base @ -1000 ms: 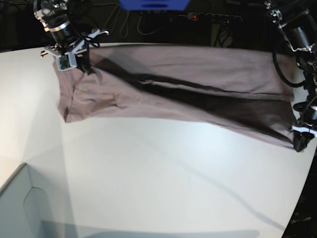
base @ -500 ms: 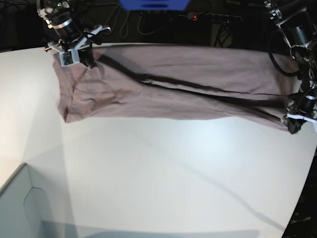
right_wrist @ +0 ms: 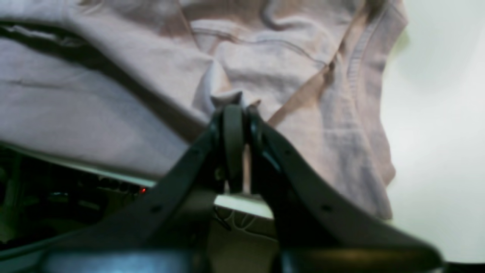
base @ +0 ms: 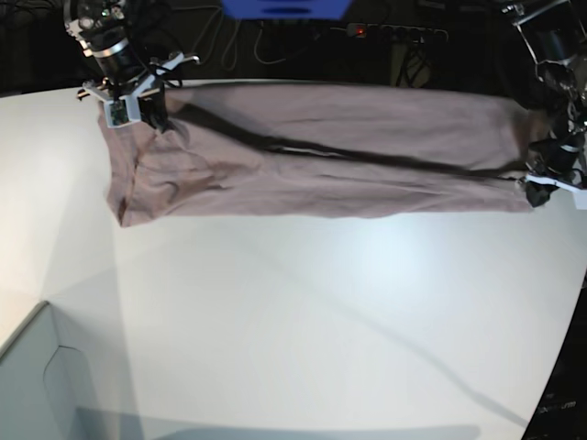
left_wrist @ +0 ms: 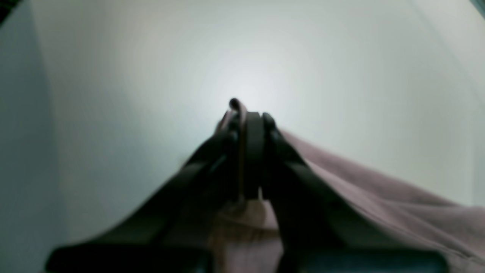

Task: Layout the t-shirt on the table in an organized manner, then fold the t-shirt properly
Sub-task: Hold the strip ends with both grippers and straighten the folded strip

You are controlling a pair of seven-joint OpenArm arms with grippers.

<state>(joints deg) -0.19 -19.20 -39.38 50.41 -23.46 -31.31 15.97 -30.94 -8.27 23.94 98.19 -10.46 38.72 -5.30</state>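
Note:
The dusty pink t-shirt (base: 339,151) lies stretched in a long band across the far side of the white table (base: 303,312), with a dark fold line running along it. My left gripper (base: 539,194) is at the shirt's right end, shut on its edge; the left wrist view shows the t-shirt (left_wrist: 379,204) pinched between the closed fingers (left_wrist: 253,151). At the far left corner my right gripper (base: 154,117) is shut on the cloth. In the right wrist view the t-shirt (right_wrist: 113,106) bunches at that gripper (right_wrist: 233,110), with a sleeve hem to the right.
A pale grey box corner (base: 37,385) sits at the near left. Behind the table's far edge are dark cables, a power strip (base: 390,32) and a blue object (base: 284,7). The table's curved edge runs down the right side.
My left gripper has drawn the shirt's right end back and up the table, pulling the lower edge straight and taut. The right gripper has stayed near the far left corner.

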